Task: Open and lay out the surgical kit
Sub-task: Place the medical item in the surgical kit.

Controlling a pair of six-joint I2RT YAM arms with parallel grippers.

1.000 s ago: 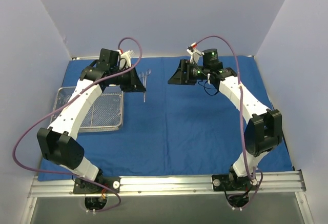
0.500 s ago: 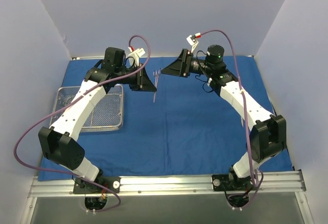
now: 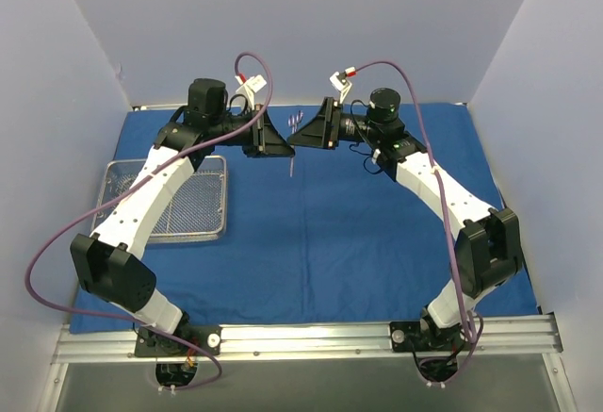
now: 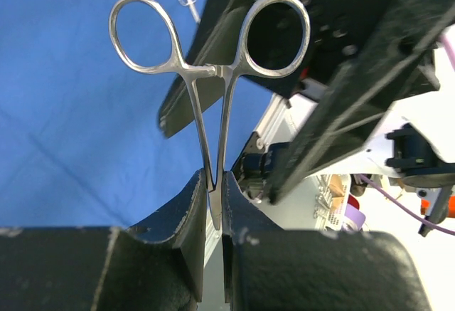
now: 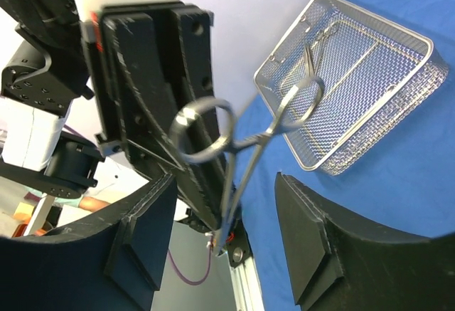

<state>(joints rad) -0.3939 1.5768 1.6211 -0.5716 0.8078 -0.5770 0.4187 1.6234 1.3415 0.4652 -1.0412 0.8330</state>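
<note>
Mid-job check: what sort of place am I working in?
Probably a robot test booth, not an operating room: plain walls on three sides, arms bolted to an aluminium rail, blue wrap and mesh tray as props.

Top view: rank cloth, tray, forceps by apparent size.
1. cloth, by far the largest.
2. tray, much smaller.
3. forceps, held in the left pincer and mostly in view. They are raised nearer the camera, yet clearly the smallest.
</note>
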